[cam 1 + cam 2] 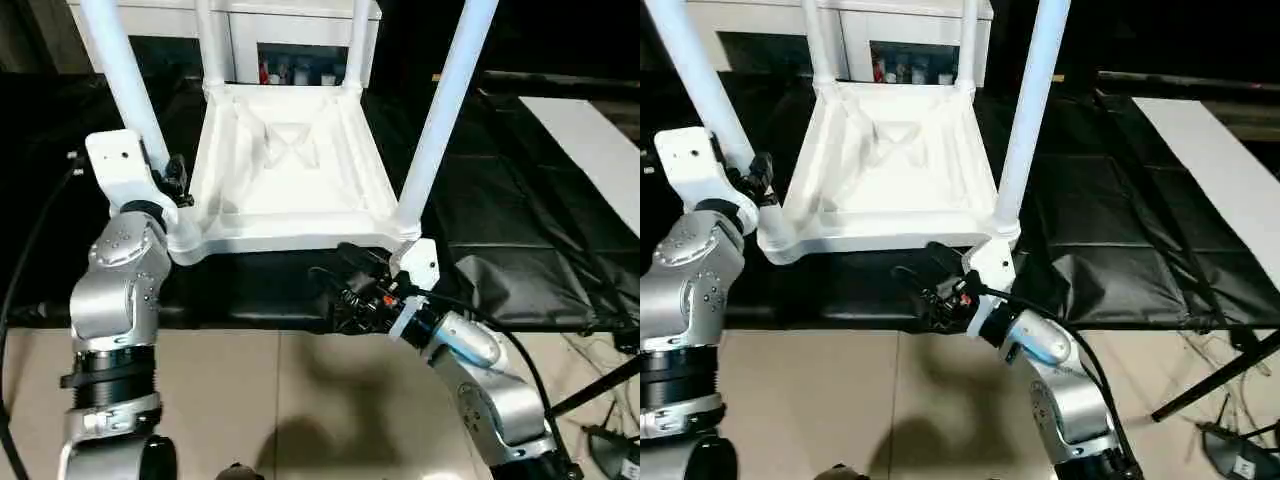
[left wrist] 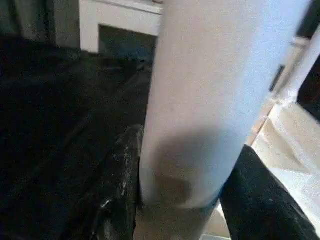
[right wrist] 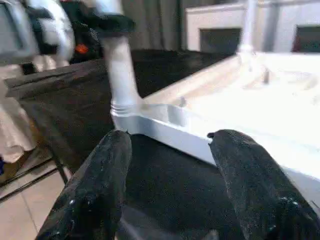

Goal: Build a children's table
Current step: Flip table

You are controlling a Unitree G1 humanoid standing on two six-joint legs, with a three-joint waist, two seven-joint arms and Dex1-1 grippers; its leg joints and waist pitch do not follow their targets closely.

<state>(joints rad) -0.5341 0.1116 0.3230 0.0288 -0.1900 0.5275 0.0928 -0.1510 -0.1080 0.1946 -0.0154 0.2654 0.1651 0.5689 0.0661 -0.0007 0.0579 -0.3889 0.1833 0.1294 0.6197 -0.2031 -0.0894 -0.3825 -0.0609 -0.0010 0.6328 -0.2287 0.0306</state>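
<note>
The children's table lies upside down on a black cloth, its ribbed underside (image 1: 290, 190) facing up. Legs stand in its corner sockets: near left (image 1: 125, 75), near right (image 1: 445, 110) and two at the back (image 1: 210, 40). My left gripper (image 1: 170, 180) is shut on the near left leg (image 2: 215, 100) just above its socket, with a black finger (image 2: 120, 180) pressed to each side. My right gripper (image 1: 350, 280) is open just below the front edge by the near right corner. Nothing sits between its fingers (image 3: 95, 195).
A white cabinet (image 1: 290, 40) with glass-fronted compartments stands behind the table. The black cloth (image 1: 520, 220) spreads far to the right, where a white board (image 1: 600, 150) lies. Tiled floor (image 1: 280, 400) lies below the front edge, with cables and a black stand leg (image 1: 600, 385) at the right.
</note>
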